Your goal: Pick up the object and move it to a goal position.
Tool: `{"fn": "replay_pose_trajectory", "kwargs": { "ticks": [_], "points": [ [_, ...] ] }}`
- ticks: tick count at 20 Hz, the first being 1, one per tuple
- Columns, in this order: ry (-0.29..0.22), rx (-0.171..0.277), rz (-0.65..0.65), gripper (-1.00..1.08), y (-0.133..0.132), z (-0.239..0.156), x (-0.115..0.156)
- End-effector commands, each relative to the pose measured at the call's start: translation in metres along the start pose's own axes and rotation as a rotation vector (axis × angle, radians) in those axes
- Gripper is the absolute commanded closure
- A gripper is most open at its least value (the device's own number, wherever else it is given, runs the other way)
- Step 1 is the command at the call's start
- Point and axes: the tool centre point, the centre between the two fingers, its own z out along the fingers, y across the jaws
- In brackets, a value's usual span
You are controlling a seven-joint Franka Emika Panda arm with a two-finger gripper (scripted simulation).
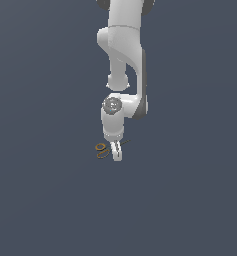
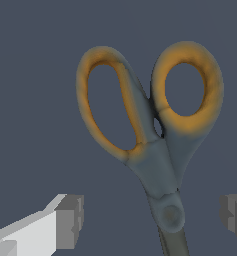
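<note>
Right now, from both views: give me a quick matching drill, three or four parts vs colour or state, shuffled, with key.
Column 1:
1. scissor handles
2. scissor pivot
3. gripper
4. arm

Column 2:
A. white, reaching down from the top of the exterior view
B. orange-yellow oval loops
C. open, one finger pad on each side of the scissors
D. grey, round, between the finger pads

Pairs: 1-B, 2-D, 3-C, 4-A
</note>
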Motion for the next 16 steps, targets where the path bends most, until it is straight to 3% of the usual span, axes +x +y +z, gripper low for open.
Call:
{"fn": "replay_pose_trajectory", "kwargs": {
  "ticks": [1, 5, 6, 16],
  "points": [
    [0.000, 0.001, 0.000, -0.92, -0.0004, 0.0086, -0.0002],
    [0.000, 0.001, 0.000, -0.92, -0.0009, 0.0131, -0.0002],
    [0.000, 0.001, 0.000, 1.08, -0.0009, 0.0131, -0.0002],
    [0.000, 0.001, 0.003, 1.08, -0.0001, 0.0113, 0.0017]
  ]
}}
